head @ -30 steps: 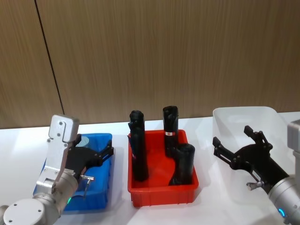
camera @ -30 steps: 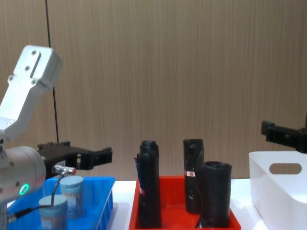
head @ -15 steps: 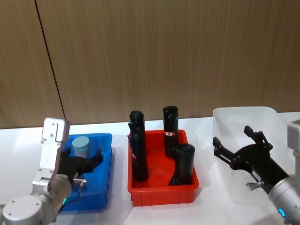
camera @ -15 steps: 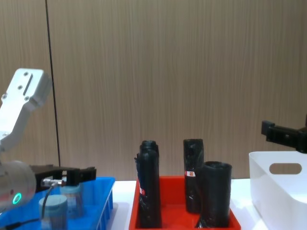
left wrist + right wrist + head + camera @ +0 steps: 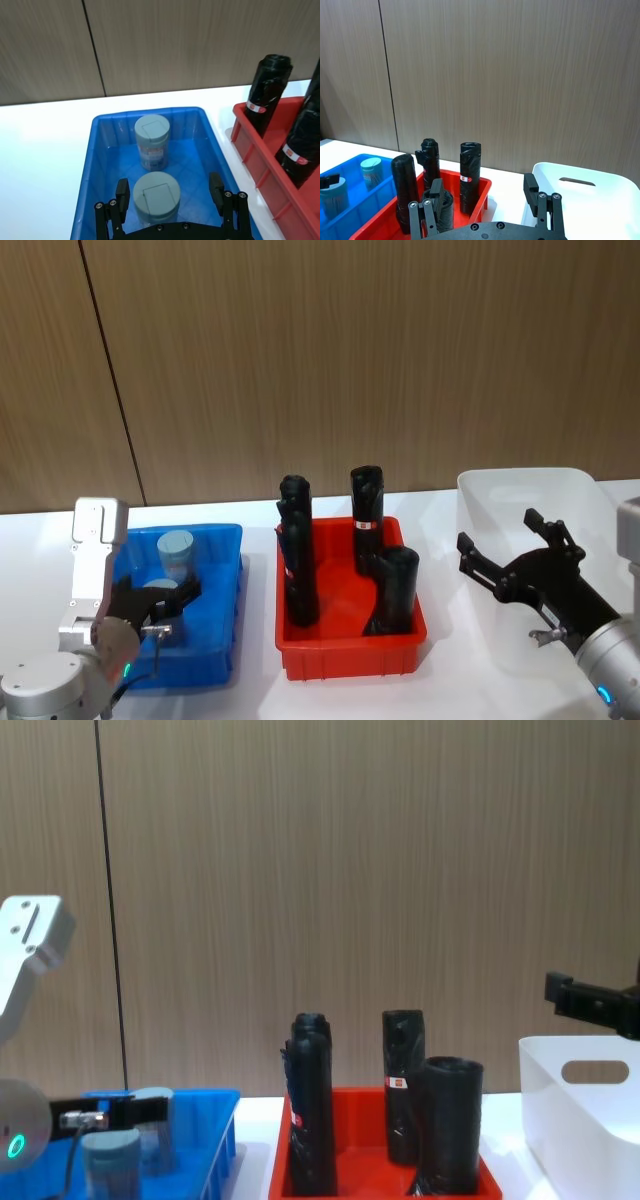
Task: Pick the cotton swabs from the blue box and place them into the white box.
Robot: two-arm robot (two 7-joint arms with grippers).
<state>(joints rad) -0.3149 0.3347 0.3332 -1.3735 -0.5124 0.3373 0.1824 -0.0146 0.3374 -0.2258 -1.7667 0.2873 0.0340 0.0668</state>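
Seeing left gripper [image 5: 169, 192] low inside the blue box [image 5: 102, 145], jaws spread either side of the near cotton swabs jar [image 5: 156, 196]. Small gap showing on both sides, so no pinch. Counting two jars upright in that box, with the far cotton swabs jar [image 5: 152, 141] just behind the near one, toward the back wall. Seeing right gripper [image 5: 497, 530] hanging above the left part of the white box [image 5: 520, 483], jaws wide apart, holding nothing. Also seeing a red tray [image 5: 350, 665] between the two boxes on the white counter [image 5: 250, 695], black rolls [image 5: 300, 575] standing upright in it.
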